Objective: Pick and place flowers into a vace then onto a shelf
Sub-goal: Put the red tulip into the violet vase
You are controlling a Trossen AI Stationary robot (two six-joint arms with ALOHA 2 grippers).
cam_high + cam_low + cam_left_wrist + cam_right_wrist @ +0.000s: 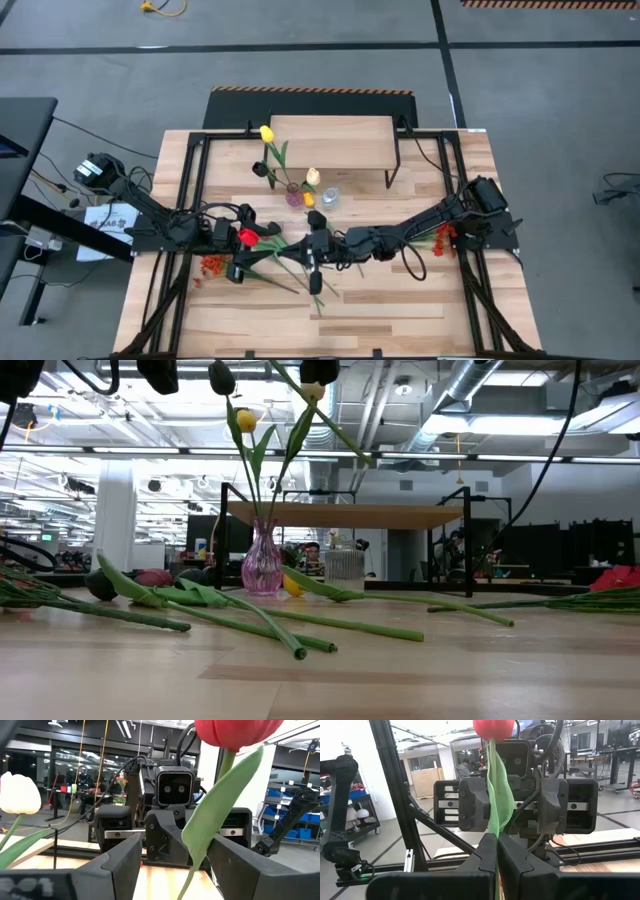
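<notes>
This is a large robotics lab or industrial workshop. It has a grey concrete floor (520, 110), bare silver ducts (470, 390) on the ceiling, and blue storage bins (280, 802) on racks.

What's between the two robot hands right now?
A red tulip: the right hand is shut on its stem, facing the open left hand, per both wrist views.

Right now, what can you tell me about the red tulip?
The red tulip has a round red head, a thin green stem and one long, soft-looking green leaf. The right gripper is shut on its stem, over the table's middle. Its head reaches toward the left gripper, whose fingers stand open on either side of the stem.
</notes>
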